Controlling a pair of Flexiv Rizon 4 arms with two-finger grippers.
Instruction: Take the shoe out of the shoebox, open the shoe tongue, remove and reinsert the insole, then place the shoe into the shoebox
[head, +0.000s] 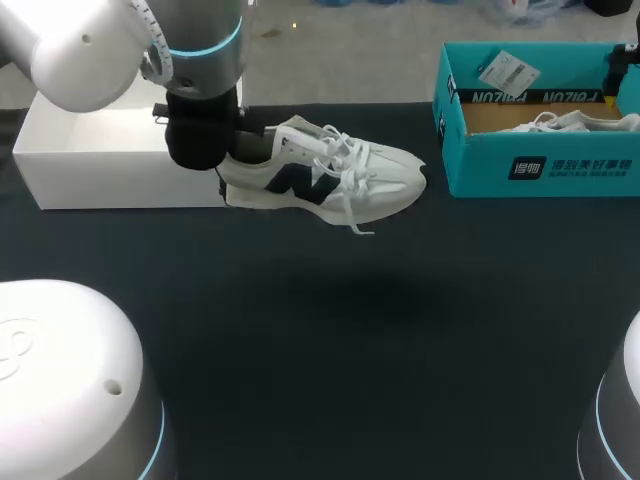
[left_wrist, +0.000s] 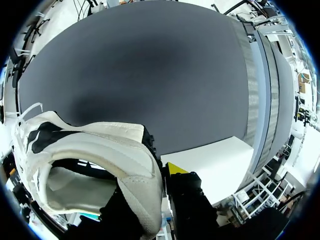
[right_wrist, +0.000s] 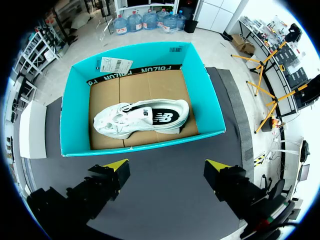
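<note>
Nearest the head camera sit the left arm base (head: 65, 375) at 7 o'clock and the right arm base (head: 620, 420) at 5 o'clock, with the dark table (head: 330, 380) between them. The left gripper (left_wrist: 150, 187) is clamped on the heel collar of the white shoe (head: 340, 175), one finger inside the opening and one outside. This grip appears chosen to leave the tongue and laces exposed for the next step. The shoe hangs clear of the table near 12 o'clock, heel toward 9 o'clock and toe toward 3 o'clock, just in front of a white box (head: 110, 160) at 10 o'clock. The teal shoebox (head: 540, 165) stands at 2 o'clock. The right gripper (right_wrist: 167, 172) hovers above the table just short of the shoebox's near wall, fingers spread wide and empty, probably on standby. Count: two shoes, the held one and a second shoe (right_wrist: 142, 117) standing upright on the cardboard liner (right_wrist: 150, 85); one teal shoebox; one white box; one tag (right_wrist: 115, 64).
</note>
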